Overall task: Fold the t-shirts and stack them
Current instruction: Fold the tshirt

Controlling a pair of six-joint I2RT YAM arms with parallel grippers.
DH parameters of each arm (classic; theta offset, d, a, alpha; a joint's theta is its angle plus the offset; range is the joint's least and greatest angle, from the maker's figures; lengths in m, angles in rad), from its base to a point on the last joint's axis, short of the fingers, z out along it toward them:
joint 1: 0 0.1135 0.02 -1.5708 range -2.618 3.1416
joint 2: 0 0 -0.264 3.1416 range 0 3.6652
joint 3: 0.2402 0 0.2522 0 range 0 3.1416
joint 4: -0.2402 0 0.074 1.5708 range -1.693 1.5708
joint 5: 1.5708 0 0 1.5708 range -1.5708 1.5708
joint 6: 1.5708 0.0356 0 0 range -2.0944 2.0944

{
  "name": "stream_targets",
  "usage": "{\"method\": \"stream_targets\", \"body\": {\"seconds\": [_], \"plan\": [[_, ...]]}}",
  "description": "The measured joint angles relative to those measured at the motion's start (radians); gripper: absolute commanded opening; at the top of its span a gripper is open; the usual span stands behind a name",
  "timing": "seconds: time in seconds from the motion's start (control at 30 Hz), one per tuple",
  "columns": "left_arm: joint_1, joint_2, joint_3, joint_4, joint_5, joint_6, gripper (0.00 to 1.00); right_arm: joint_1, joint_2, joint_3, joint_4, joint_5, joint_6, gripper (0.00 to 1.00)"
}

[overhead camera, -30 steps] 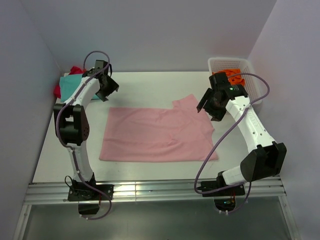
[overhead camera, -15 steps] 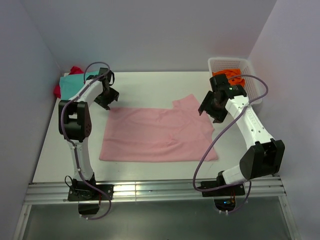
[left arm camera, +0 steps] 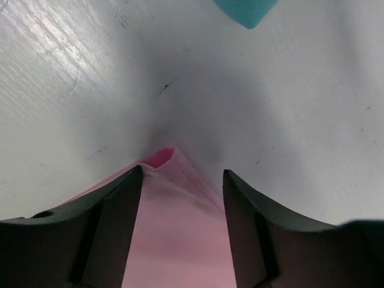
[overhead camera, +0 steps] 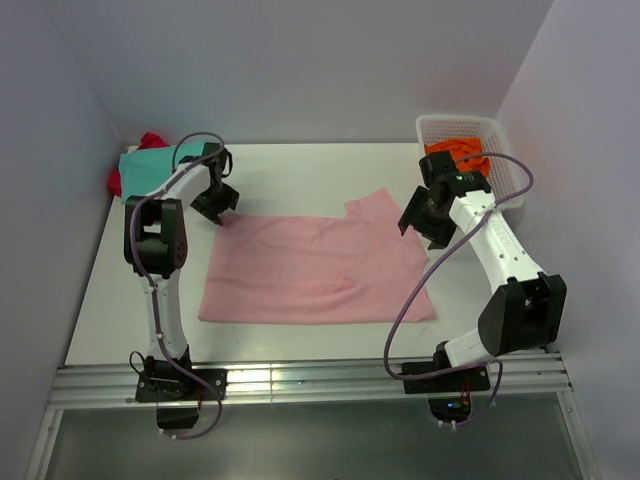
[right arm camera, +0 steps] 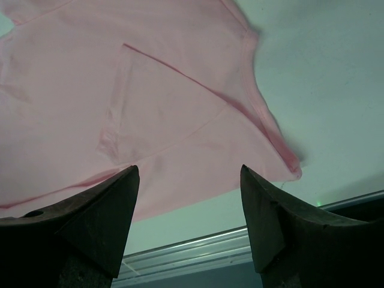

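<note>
A pink t-shirt lies flat and half-folded in the middle of the white table. My left gripper is open, low over the shirt's far left corner; in the left wrist view that corner lies between the two dark fingers. My right gripper is open and empty, above the shirt's far right edge near the sleeve; the right wrist view shows the shirt spread below it. A folded teal shirt lies at the far left on a red one.
A white basket with orange clothing stands at the far right corner. Grey walls close in the left, back and right sides. An aluminium rail runs along the near table edge.
My left gripper has moved down and nearer, from beside the teal shirt to the pink shirt's far left corner. My right gripper has shifted slightly toward the near side.
</note>
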Motion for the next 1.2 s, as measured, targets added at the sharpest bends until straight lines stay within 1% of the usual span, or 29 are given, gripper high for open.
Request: {"method": "stream_targets", "body": {"seconds": [0.07,0.17,0.27,0.3,0.37,0.4,0.47,0.57,0.6,0.7,0.83,1.0,1.2], "plan": [[0.000,0.000,0.000,0.001,-0.003,0.000,0.56,-0.003,0.000,-0.005,0.002,0.000,0.000,0.75],[0.000,0.001,0.000,0.000,-0.009,0.002,0.44,-0.006,0.005,-0.005,0.003,0.002,-0.001,0.74],[0.000,0.004,0.000,-0.004,-0.014,0.006,0.36,-0.008,0.026,0.009,0.001,0.002,-0.004,0.74],[0.000,0.005,0.000,-0.005,-0.014,0.010,0.31,-0.010,0.038,0.020,0.001,0.003,-0.005,0.74],[0.000,0.005,0.000,-0.005,-0.015,0.015,0.26,-0.012,0.068,0.056,-0.002,0.003,-0.008,0.74],[0.000,0.006,0.000,-0.004,-0.015,0.017,0.22,-0.013,0.083,0.078,-0.002,0.004,-0.009,0.74],[0.000,0.006,0.000,-0.005,-0.015,0.020,0.16,-0.018,0.120,0.132,0.000,0.003,-0.014,0.74],[0.000,0.006,-0.001,-0.004,-0.015,0.022,0.09,-0.024,0.197,0.238,0.015,0.002,-0.026,0.74],[0.000,0.006,-0.003,-0.003,-0.014,0.022,0.00,-0.026,0.229,0.276,0.028,-0.001,-0.030,0.74],[0.000,0.003,-0.008,0.003,-0.014,0.023,0.00,-0.032,0.344,0.391,0.058,-0.013,-0.045,0.76],[0.000,-0.018,-0.042,0.026,-0.014,0.026,0.00,-0.035,0.578,0.602,0.085,-0.032,-0.071,0.76],[0.000,-0.047,-0.083,0.021,-0.012,0.038,0.00,-0.037,0.839,0.827,0.090,-0.048,-0.082,0.76],[0.000,-0.078,-0.114,-0.014,-0.009,0.073,0.00,-0.051,0.974,0.921,0.103,-0.071,-0.077,0.76]]}}
